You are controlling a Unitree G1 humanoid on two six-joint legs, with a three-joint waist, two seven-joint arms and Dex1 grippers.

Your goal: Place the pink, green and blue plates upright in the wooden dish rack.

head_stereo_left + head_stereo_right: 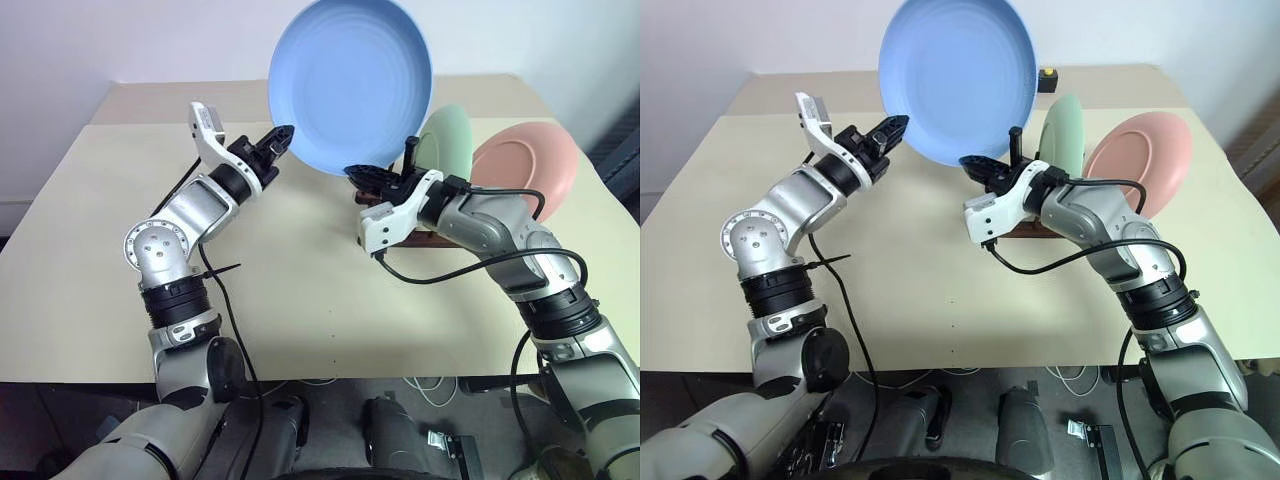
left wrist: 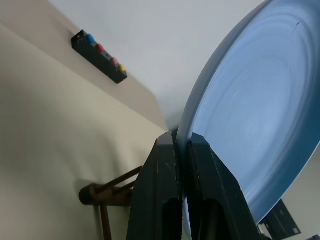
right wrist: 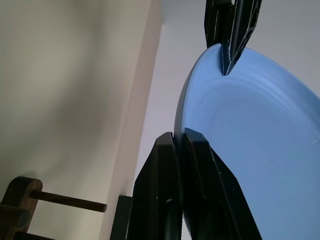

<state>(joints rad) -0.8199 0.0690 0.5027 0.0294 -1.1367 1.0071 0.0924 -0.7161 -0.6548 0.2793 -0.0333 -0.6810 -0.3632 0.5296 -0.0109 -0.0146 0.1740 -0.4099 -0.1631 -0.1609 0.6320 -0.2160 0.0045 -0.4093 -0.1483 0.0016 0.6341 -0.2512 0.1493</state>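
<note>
The blue plate (image 1: 350, 80) hangs in the air above the table, tilted nearly upright and facing me. My left gripper (image 1: 283, 135) is shut on its left rim, and my right gripper (image 1: 362, 172) is shut on its bottom rim. In the right wrist view, the rim sits between the black fingers (image 3: 165, 165), with the left gripper (image 3: 231, 35) pinching the far edge. The green plate (image 1: 447, 140) and pink plate (image 1: 530, 160) stand upright in the wooden dish rack (image 1: 1025, 230), just behind my right arm. My right forearm hides most of the rack.
A black box with coloured buttons (image 2: 99, 56) lies at the far edge of the beige table (image 1: 100, 200). Cables trail from both arms over the table's near part. The rack's dark pegs (image 2: 107, 192) stand below the blue plate.
</note>
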